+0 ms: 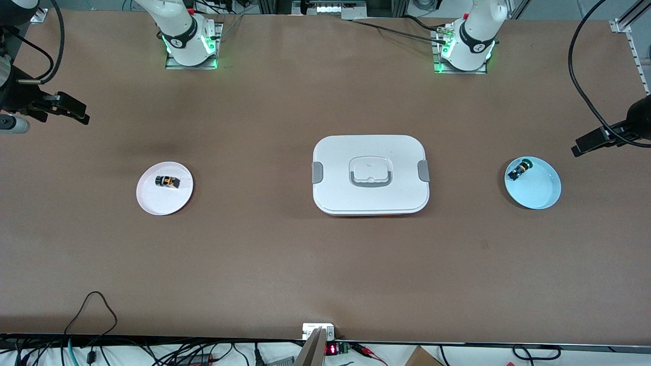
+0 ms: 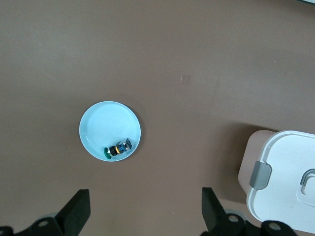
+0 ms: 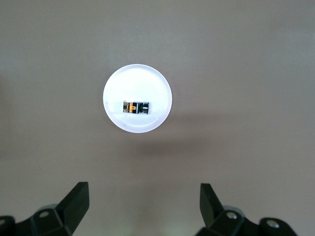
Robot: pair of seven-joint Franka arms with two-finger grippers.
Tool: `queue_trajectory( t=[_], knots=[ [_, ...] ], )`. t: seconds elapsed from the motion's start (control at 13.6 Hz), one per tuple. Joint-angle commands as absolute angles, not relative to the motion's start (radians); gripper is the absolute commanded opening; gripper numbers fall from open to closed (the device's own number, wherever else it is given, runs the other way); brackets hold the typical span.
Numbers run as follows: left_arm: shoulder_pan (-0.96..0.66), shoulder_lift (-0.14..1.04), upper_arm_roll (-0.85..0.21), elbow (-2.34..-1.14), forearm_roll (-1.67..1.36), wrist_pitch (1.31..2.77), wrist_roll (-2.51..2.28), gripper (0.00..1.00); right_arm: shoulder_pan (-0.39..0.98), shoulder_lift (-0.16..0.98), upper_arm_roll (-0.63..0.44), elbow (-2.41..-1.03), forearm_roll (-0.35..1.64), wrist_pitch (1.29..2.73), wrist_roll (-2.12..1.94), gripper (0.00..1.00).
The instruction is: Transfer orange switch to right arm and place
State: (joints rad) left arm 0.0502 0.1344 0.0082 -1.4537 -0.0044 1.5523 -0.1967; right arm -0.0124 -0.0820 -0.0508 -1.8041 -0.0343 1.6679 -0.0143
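I see the orange switch (image 3: 136,106) lying on the white plate (image 3: 155,88), ahead of the right gripper (image 3: 142,206), whose fingers (image 3: 76,201) are spread wide and empty. The left gripper (image 2: 142,211), equally wide, waits above the blue plate (image 2: 101,125). For a clean pickup, I would centre the switch between the fingers, then descend. No writing is legible.
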Motion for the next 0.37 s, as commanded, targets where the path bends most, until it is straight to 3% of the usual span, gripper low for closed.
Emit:
queue_trajectory(
  t=[0.0, 0.29],
  knots=[
    [0.051, 0.13, 0.008, -1.442, 0.006, 1.546, -0.198, 1.0, -0.018, -0.046, -0.045, -1.76, -0.015, 1.651, -0.029, 1.0],
    [0.052, 0.13, 0.008, -1.442, 0.006, 1.546, -0.198, 1.0, -0.017, -0.041, -0.044, -1.747, -0.011, 1.66, -0.014, 1.0]
  ],
)
